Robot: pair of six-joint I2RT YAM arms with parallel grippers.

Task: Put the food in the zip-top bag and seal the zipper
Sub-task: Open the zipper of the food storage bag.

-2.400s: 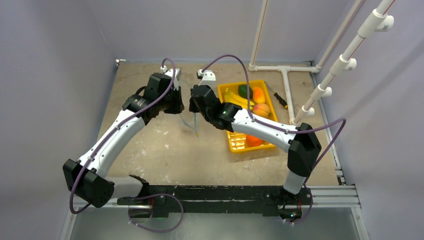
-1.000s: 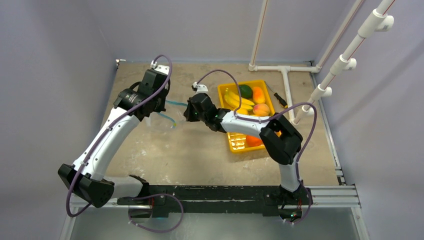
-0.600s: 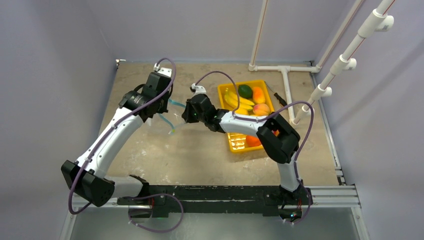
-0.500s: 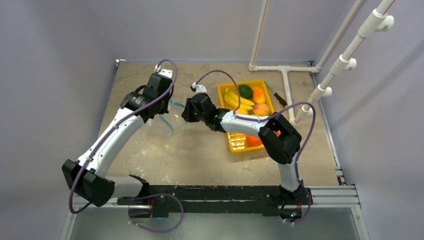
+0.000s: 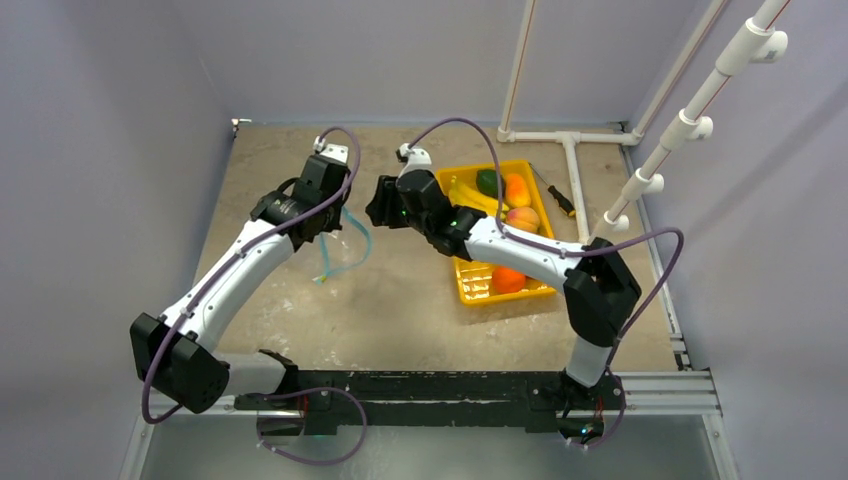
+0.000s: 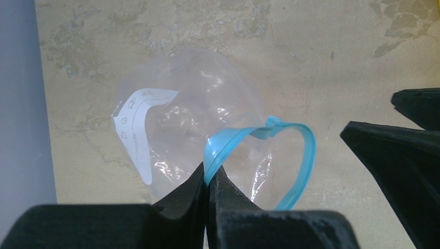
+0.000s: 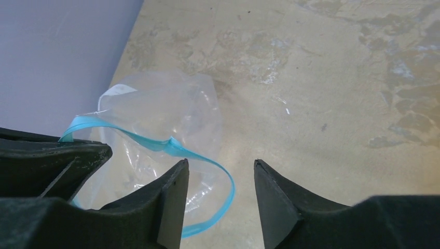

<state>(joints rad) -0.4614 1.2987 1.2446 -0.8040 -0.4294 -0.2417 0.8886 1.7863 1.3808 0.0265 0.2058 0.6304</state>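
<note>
The clear zip-top bag (image 6: pixel 187 109) hangs floppy over the table, its mouth gaping. My left gripper (image 6: pixel 209 174) is shut on the teal-blue zipper (image 6: pixel 307 155) at one side of the mouth. My right gripper (image 7: pixel 221 166) stands open just beside the bag (image 7: pixel 161 106), its jaws apart with nothing between them; the zipper (image 7: pixel 150 141) loops past its left finger. From above, the left gripper (image 5: pixel 338 213) and right gripper (image 5: pixel 376 207) face each other over the bag (image 5: pixel 340 245). The food lies in the yellow tray (image 5: pixel 475 290): bananas (image 5: pixel 470 196), avocado (image 5: pixel 487 181), mango (image 5: pixel 517 190), peach (image 5: pixel 522 218), orange (image 5: pixel 508 279).
A black-handled tool (image 5: pixel 560 200) lies right of the tray. White pipes (image 5: pixel 575 185) run along the table's back right, and more rise at the right. Grey walls close in the left and back. Bare tan tabletop (image 5: pixel 400 300) lies in front of the bag.
My right gripper has opened, let go of the zipper and moved down a little. The bag now hangs from the left gripper alone, its mouth drooping.
</note>
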